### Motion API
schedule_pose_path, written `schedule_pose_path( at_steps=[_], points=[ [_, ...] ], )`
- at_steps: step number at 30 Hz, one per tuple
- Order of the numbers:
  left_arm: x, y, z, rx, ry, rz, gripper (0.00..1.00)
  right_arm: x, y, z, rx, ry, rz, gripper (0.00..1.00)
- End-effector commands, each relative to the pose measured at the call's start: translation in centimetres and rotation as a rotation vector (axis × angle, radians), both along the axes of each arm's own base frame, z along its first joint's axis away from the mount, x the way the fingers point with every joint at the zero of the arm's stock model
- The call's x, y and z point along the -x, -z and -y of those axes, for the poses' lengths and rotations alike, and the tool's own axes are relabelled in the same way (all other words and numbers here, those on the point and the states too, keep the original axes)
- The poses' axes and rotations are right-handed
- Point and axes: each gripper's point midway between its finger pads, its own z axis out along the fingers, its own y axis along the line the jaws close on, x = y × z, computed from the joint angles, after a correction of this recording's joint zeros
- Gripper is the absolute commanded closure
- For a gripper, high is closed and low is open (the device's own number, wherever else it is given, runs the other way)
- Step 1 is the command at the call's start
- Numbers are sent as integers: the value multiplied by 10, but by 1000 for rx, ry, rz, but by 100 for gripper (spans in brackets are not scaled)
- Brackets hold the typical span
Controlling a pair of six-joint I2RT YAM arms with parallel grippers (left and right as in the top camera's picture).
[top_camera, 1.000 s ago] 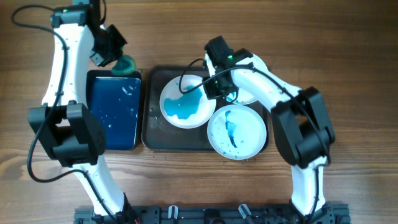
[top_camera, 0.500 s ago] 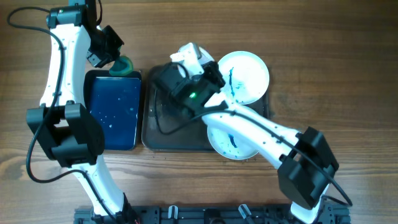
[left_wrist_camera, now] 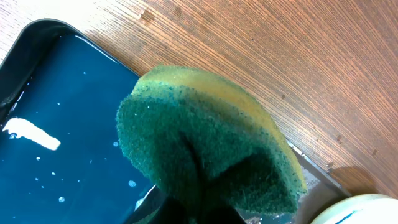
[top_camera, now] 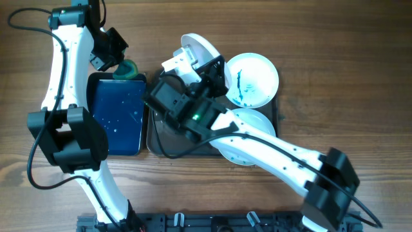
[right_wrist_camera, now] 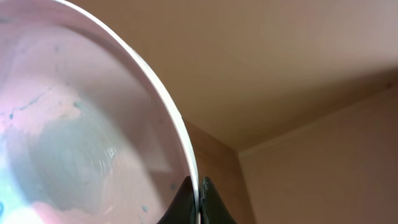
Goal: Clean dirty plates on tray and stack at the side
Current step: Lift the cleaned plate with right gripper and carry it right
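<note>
My right gripper [top_camera: 207,66] is shut on the rim of a white plate [top_camera: 196,46] and holds it tilted on edge, high above the dark grey-brown tray [top_camera: 168,145]. In the right wrist view the fingers [right_wrist_camera: 199,194] pinch the rim of this plate [right_wrist_camera: 74,124], which has pale teal smears. A second plate [top_camera: 253,78] with teal streaks lies at the tray's back right. A third plate [top_camera: 250,124] lies at the front right, partly hidden by my right arm. My left gripper [top_camera: 122,64] is shut on a green and yellow sponge [left_wrist_camera: 205,143] over the far edge of the blue tray.
The smaller dark blue tray [top_camera: 116,116] with white specks lies left of the big tray; it also shows in the left wrist view [left_wrist_camera: 62,130]. My right arm spans the big tray's middle. Bare wooden table [top_camera: 347,77] lies to the right.
My right arm has lifted the plate with the blue puddle off the tray's left part, raised it high and tilted it on edge. The left arm has hardly moved.
</note>
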Motion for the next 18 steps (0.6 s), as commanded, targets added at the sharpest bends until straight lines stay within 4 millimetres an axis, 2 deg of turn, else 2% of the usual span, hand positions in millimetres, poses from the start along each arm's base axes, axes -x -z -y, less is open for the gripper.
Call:
schedule_pose_path(
  at_steps=[1,2,4,6,7,9,11,13,14,16,18],
  points=[
    [-2,-16,-4,-15,1,40,96,3,-2,-13,-83,-122,-103,96],
    [-2,-16,-4,-15,1,41,96,4,7,-20,-101,-159,-150,96],
    [-1,-15,-3,-14,1,35,96,9,40,-39,-182,-283,-333,96],
    [0,-15,-1,-13,6,30,96,19,70,-55,-325,-382,-528,96],
    [1,-15,1,-13,11,28,96,26,87,-63,-450,-439,-672,96],
    [2,-14,6,-12,22,20,96,29,99,-63,-643,-454,-814,96],
    [3,-14,12,-12,36,15,96,20,99,-52,-813,-433,-889,96],
    [3,-14,20,-12,52,16,96,4,85,-31,-996,-416,-920,96],
    [2,-14,23,-12,60,20,96,-9,75,-11,-1089,-367,-901,96],
    [1,-15,27,-13,69,24,96,-37,57,51,-1232,-177,-791,95],
    [2,-15,30,-12,75,23,96,-52,46,102,-1300,-62,-703,96]
  ],
)
